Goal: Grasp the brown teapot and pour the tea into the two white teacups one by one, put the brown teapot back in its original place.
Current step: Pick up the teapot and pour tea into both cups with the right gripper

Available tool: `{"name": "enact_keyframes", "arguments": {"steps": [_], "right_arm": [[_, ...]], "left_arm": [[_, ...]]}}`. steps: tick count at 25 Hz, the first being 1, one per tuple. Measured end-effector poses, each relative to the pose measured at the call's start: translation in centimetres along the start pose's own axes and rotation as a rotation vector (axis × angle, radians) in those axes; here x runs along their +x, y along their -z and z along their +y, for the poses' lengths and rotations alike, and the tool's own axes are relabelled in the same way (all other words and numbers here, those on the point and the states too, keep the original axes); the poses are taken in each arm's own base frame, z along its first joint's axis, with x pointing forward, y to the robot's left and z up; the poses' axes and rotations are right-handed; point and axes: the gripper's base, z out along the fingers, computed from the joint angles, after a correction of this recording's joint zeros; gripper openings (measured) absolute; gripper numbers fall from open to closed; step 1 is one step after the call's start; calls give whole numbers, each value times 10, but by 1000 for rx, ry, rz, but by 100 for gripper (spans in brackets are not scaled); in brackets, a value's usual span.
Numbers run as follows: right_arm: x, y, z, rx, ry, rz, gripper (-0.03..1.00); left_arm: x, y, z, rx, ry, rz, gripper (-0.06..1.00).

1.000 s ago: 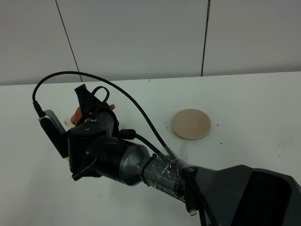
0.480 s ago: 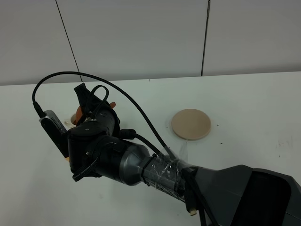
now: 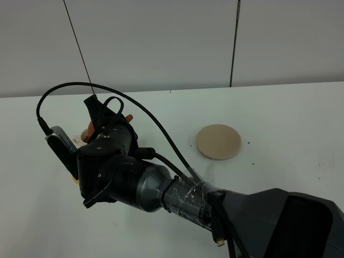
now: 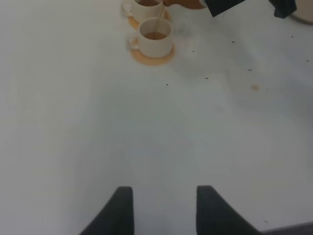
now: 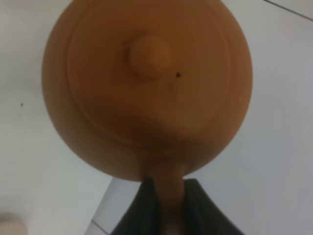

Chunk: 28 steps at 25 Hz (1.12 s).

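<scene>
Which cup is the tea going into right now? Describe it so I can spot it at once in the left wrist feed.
Start at the white table and find the two white teacups on orange saucers beside the brown teapot at the frame edge. The one being filled is the fully visible cup. Unlike its cut-off neighbour, a thin stream of tea runs down into it.

Open counter on my left, crowding at the cups

Ahead of my left claw [image 4: 164,208] the white counter [image 4: 98,127] lies bare up to the two white teacups [image 4: 155,36] on their orange saucers [image 4: 151,58]. My right arm [image 3: 134,183] reaches across the middle, its right claw [image 5: 166,205] clamped on the brown teapot [image 5: 146,88] beside those cups, blocking that corner. The beige coaster [image 3: 217,141] sits uncovered, well apart, with free counter around it.
</scene>
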Motion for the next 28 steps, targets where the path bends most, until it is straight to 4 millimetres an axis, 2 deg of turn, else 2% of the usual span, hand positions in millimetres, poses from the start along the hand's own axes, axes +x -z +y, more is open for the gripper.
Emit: {"name": "enact_keyframes", "arguments": {"steps": [28], "right_arm": [[0,0,0,4,14,3,9]], "left_arm": [[0,0,0,0,0,0,37]]}}
